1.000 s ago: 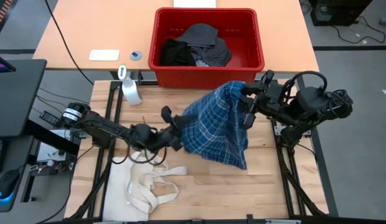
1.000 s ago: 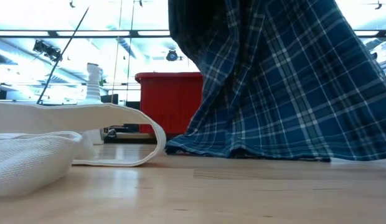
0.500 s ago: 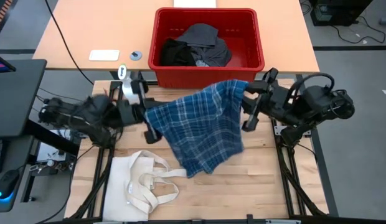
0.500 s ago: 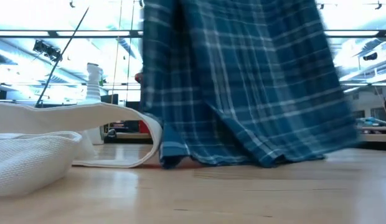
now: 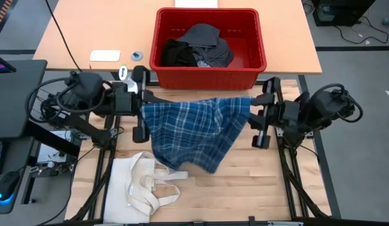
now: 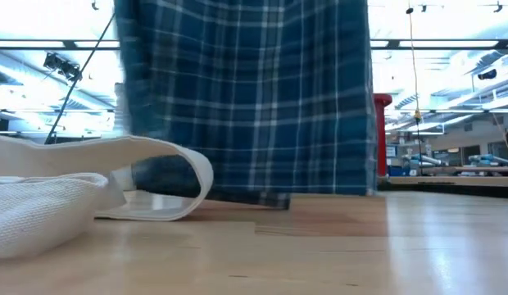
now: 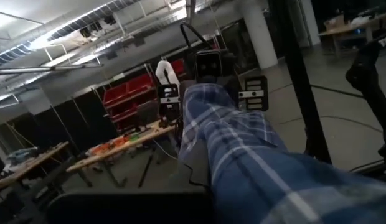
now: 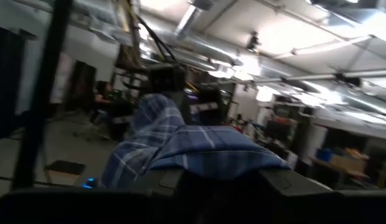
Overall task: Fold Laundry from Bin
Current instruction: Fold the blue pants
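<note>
The blue plaid shirt (image 5: 191,129) hangs spread between my two grippers above the table. My left gripper (image 5: 144,103) is shut on its left upper end and my right gripper (image 5: 252,112) on its right upper end. In the low view the shirt (image 6: 246,98) hangs like a curtain with its hem (image 6: 262,197) at about table height; whether the hem touches the wood I cannot tell. The red bin (image 5: 207,76) stands past the table's far edge, with black and grey laundry (image 5: 197,50) inside. My left gripper holds the shirt's upper left end (image 7: 255,180), coming level from the table's left; the fingers themselves are visible in the high view. The shirt runs fairly taut from here to the other gripper. My right gripper holds the shirt's upper right end (image 8: 199,155), level from the table's right, with cloth bunched over the fingers. The rest hangs below.
A cream tote bag (image 5: 141,185) lies at the near left of the table, its handle loop (image 6: 156,176) in front of the shirt's hem. A white card (image 5: 105,55) lies on the far desk. The near right of the table (image 5: 257,182) is bare wood.
My left gripper has risen and swung toward the table's far left, turning from a downward slant to level, and has drawn one end of the shirt with it. The shirt, which hung bunched from my right gripper, is now spread out between both.
</note>
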{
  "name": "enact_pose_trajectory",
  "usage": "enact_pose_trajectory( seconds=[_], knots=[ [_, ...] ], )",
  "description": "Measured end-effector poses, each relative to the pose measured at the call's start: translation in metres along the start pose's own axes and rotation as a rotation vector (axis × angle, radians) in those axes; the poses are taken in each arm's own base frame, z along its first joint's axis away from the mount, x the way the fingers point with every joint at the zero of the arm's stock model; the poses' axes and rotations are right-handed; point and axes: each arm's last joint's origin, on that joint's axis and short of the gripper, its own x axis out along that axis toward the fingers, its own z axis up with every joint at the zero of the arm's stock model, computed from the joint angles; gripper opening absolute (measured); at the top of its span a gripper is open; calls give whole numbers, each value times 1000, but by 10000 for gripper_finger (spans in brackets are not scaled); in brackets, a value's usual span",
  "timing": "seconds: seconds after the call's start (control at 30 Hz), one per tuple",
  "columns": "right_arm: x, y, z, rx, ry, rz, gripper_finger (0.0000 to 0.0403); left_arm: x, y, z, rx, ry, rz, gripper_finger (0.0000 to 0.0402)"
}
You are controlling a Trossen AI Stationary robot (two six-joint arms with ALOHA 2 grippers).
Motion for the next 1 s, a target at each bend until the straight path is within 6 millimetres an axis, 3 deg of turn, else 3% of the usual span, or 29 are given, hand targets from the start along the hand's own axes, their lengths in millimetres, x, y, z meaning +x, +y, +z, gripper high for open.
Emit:
enact_pose_trajectory(
  seconds=[0.17,0.37,0.6,0.7,0.83,0.93,1.0],
  knots=[
    [1,-9,-2,-65,71,-147,117,0,19,-9,40,62,69,6],
    [11,-38,-17,-191,156,-254,112,9,61,-44,8,142,118,6],
    [16,-101,-33,-287,220,-426,92,11,126,-87,46,138,326,7],
    [12,-125,-26,-283,123,-438,79,7,150,-90,95,54,376,7],
    [-3,-132,-11,-213,-30,-297,61,-4,152,-71,100,-73,238,6],
    [-7,-123,-15,-160,18,-163,51,-4,140,-70,57,-31,83,4],
    [-7,-113,-25,-112,117,-91,45,-2,127,-80,-17,70,-30,4]
  ],
)
